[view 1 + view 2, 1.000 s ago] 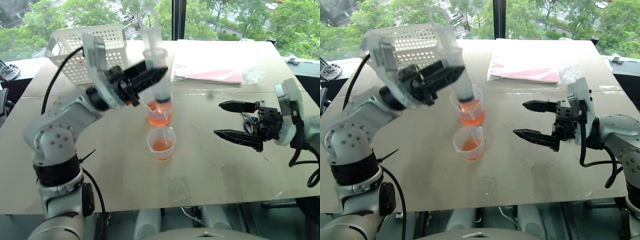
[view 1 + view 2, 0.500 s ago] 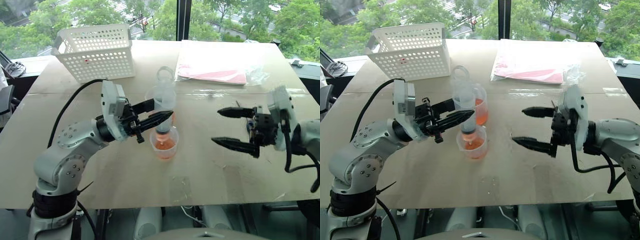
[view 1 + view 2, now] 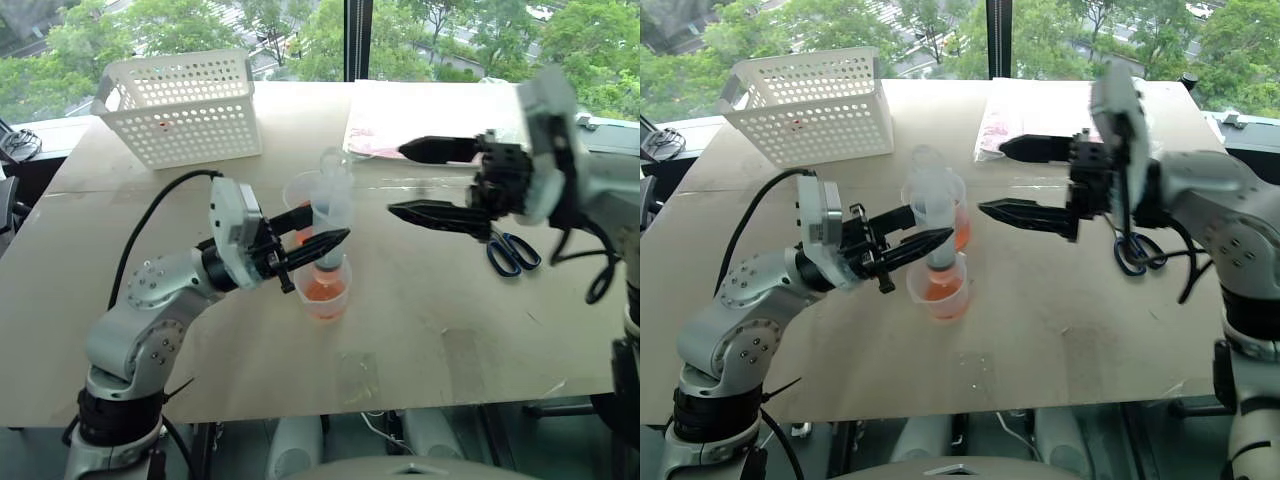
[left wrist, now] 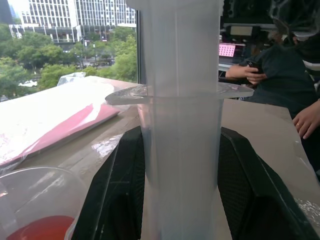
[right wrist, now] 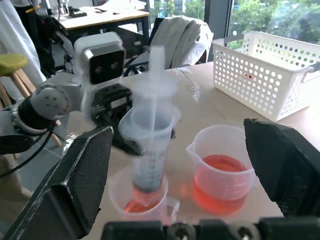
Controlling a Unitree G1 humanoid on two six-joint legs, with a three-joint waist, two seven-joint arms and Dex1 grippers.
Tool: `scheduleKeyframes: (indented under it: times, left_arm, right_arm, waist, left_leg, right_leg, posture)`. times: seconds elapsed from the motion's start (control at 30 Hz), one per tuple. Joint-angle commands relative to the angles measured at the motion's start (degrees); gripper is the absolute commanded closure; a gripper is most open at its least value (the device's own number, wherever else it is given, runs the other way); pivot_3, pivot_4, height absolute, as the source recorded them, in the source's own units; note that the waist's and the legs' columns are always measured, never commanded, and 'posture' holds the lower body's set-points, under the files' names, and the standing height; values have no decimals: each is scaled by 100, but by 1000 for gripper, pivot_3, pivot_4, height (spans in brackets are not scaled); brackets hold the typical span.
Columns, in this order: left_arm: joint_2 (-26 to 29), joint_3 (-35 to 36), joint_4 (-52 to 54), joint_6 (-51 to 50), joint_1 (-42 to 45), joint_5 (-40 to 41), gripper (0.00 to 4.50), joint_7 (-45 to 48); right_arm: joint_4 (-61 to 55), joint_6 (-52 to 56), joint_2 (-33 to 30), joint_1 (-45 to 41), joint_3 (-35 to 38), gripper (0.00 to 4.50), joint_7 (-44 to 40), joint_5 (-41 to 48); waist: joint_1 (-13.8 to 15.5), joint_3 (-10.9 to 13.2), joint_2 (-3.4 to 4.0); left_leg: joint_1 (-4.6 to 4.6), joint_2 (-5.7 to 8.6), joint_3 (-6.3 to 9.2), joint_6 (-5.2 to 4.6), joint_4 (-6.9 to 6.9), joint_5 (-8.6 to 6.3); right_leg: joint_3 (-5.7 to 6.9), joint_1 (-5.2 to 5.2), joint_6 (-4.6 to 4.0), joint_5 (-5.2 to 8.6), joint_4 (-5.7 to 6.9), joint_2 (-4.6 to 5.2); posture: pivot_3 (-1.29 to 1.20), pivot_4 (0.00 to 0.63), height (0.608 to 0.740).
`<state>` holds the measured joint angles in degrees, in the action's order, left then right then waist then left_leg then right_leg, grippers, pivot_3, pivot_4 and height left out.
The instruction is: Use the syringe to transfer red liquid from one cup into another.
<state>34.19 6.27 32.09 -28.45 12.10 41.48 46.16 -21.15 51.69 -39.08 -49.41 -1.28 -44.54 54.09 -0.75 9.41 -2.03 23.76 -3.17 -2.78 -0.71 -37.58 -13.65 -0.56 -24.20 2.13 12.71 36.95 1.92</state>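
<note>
Syringe upright in near cup; beaker behind; basket far left; scissors right.

The table is lit by bright daylight from the windows behind; motion blur is seen on the right gripper and arm

left arm: bent at the elbow, forearm reaching across to the robot's right | left gripper: roughly level, fingers clamped on a clear barrel | right arm: raised, wrist turned inward | right gripper: level, pointing at the left one, fingers spread wide, holding nothing
</note>
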Motion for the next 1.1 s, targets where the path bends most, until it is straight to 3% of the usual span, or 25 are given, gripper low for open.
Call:
scheduleKeyframes:
  times: [0.03, 0.17, 0.4, 0.47, 0.97, 1.1]
  left_arm:
    - [25, 66, 226, 239, -76, -68, 3094, 44]
    - [20, 35, 251, 289, -134, -130, 3094, 11]
    - [-8, 5, 276, 269, -118, -150, 3094, -73]
    - [-18, 0, 283, 267, -120, -158, 3094, -88]
    - [-2, -52, 312, 257, -151, -161, 3094, -88]
    - [-2, -58, 329, 261, -172, -166, 3094, -88]
  right_arm:
    - [169, 167, 231, -445, -56, 258, 242, -102]
    - [243, 301, 506, -705, -159, 1698, 390, -211]
    - [196, 413, 586, -799, -250, 1698, 217, -252]
    - [175, 438, 593, -807, -209, 2240, 145, -199]
    - [153, 692, 754, -872, -268, 2240, 84, -223]
    - [188, 708, 821, -910, -255, 3424, 96, -219]
  waist:
    - [23, 0, 0]
    - [70, 0, 0]
    - [49, 0, 0]
    - [31, 0, 0]
    - [11, 0, 0]
    - [12, 0, 0]
  left_leg:
    - [2, -1, 1, 0, 0, 0]
    - [10, 0, 0, 0, 1, -1]
    - [5, 0, 1, 0, 1, -1]
    - [4, 0, 1, 0, 1, -1]
    - [3, 0, 1, -1, 1, -1]
    - [4, 0, 0, 0, 1, -1]
  right_leg:
    - [4, 0, 0, 0, -1, 1]
    - [10, 0, 1, 0, -9, 8]
    - [10, 1, 1, 0, -4, 8]
    - [10, 1, 0, 0, -2, 7]
    - [9, 1, 1, 0, 0, 7]
    - [8, 1, 1, 0, -1, 7]
  posture:
    - [0, 150, 740]
    - [0, 150, 740]
    - [0, 150, 740]
    - [0, 150, 740]
    - [0, 150, 740]
    - [0, 150, 740]
